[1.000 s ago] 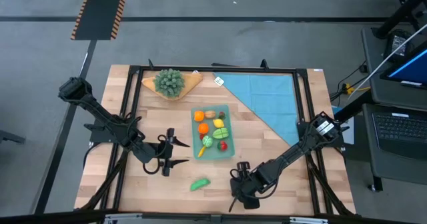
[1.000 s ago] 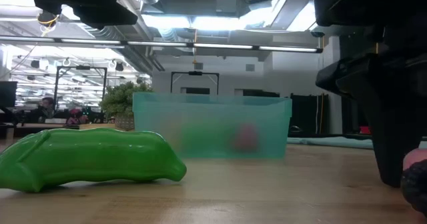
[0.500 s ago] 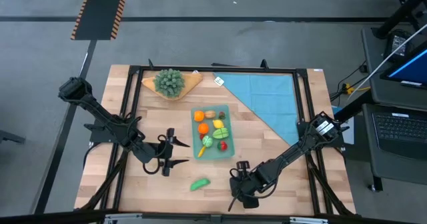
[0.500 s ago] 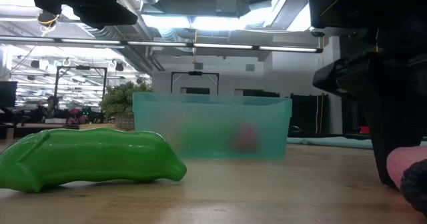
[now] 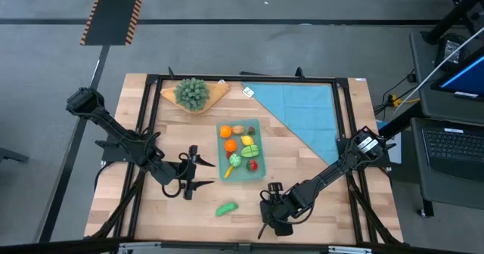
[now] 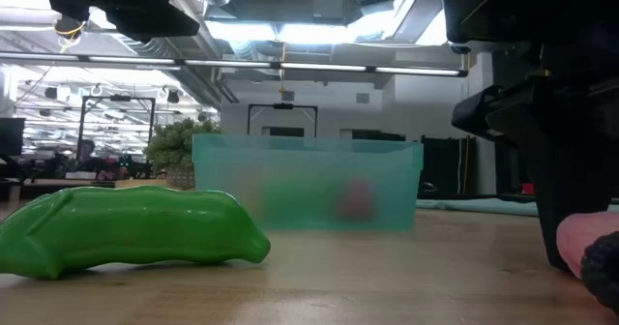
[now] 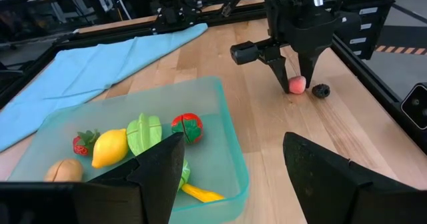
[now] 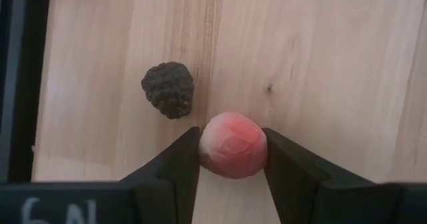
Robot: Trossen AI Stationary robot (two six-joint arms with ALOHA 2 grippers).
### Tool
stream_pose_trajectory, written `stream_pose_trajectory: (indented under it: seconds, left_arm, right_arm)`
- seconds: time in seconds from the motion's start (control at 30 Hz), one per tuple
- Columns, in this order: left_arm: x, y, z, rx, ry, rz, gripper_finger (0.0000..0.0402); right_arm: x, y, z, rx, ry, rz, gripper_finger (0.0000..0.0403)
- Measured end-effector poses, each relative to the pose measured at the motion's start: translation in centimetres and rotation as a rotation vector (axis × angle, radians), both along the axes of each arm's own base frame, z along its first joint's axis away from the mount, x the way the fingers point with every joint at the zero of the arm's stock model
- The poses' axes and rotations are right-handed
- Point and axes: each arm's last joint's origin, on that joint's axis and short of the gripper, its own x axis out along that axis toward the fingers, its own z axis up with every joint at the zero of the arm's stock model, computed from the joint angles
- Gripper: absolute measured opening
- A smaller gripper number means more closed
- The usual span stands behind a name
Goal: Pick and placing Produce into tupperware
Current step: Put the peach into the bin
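Since a second ago the right gripper's (image 8: 233,159) fingers (image 8: 177,164) have drawn in and now pinch a small pink-red round fruit (image 8: 233,145) from both sides, low on the bench (image 5: 302,156) near its front edge; in the low view the pink fruit (image 6: 578,243) shows more fully beside the dark finger than it did before. Just beside that fruit, apart from it, lies a dark bumpy berry (image 8: 169,89), untouched on the wood. Seen from the left wrist, the right gripper (image 7: 298,84) stands upright over the fruit with the berry (image 7: 321,91) close by. A green pea pod (image 5: 226,208) lies on the bench between the two grippers, towards the front. The left gripper (image 5: 198,173) hangs just beside the tupperware's (image 5: 257,122) near-left side, its fingers (image 7: 157,167) spread and holding nothing. The tupperware sits mid-bench and holds an orange (image 5: 224,131), a lemon (image 7: 110,147), a strawberry (image 7: 83,143), a tomato (image 7: 187,127), a green slice (image 7: 145,133) and other small pieces. Behind it lie a light-blue cloth (image 5: 302,106) and a wooden board (image 5: 218,90) bearing a leafy green bunch (image 5: 192,92).
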Motion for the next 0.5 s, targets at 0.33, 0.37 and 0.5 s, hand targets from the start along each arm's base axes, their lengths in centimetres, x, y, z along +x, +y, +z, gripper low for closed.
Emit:
stream_pose_trajectory:
  seconds: [0.33,0.37,0.5]
  left_arm:
    - [0.0,0.0,0.0,0.000,0.000,0.000,0.0247]
    - [0.0,0.0,0.0,0.000,0.000,0.000,0.0247]
    - [0.0,0.0,0.0,0.000,0.000,0.001,0.0247]
  right_arm:
    - [0.7,-0.8,0.4,0.027,-0.012,-0.019,0.0150]
    - [0.6,-1.0,0.7,0.024,-0.008,-0.022,0.0150]
    - [0.5,-1.4,1.2,0.021,0.007,-0.029,0.0149]
